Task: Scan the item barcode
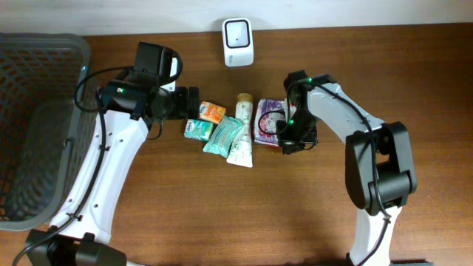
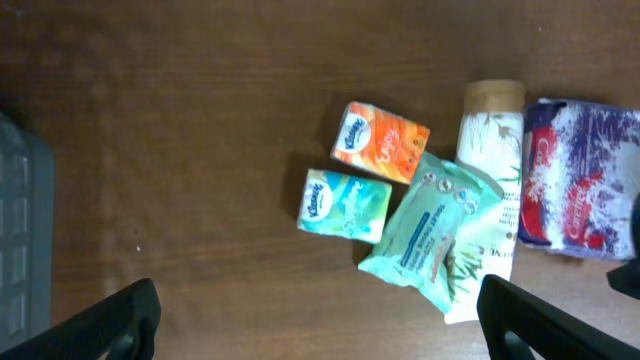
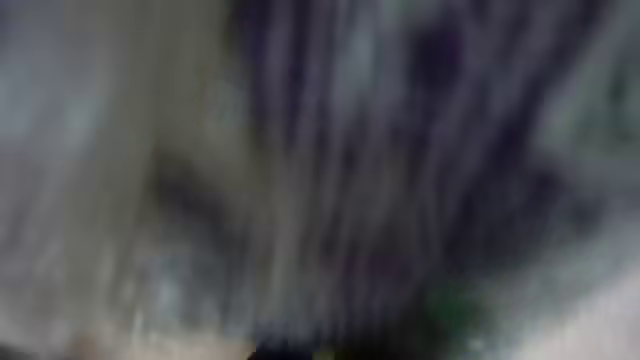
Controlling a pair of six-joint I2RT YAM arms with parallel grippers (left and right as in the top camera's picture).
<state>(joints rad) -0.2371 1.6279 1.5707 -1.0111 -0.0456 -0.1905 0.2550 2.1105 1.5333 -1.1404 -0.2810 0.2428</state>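
Note:
Several items lie in a row mid-table: an orange tissue pack (image 1: 213,112), a teal tissue pack (image 1: 197,130), a green wipes pouch (image 1: 224,137), a white tube (image 1: 242,129) and a purple-and-white pack (image 1: 267,122). A white scanner (image 1: 238,42) stands at the back edge. My right gripper (image 1: 290,140) is down at the purple pack's right edge, shut on it. Its wrist view is a purple-grey blur. My left gripper (image 1: 191,103) hangs open just left of the tissue packs, and its fingers (image 2: 130,320) frame bare wood.
A dark mesh basket (image 1: 37,125) fills the table's left end, and its corner (image 2: 20,250) shows in the left wrist view. In that view the orange pack (image 2: 380,141), teal pack (image 2: 345,205), pouch (image 2: 430,240) and tube (image 2: 490,130) lie close together.

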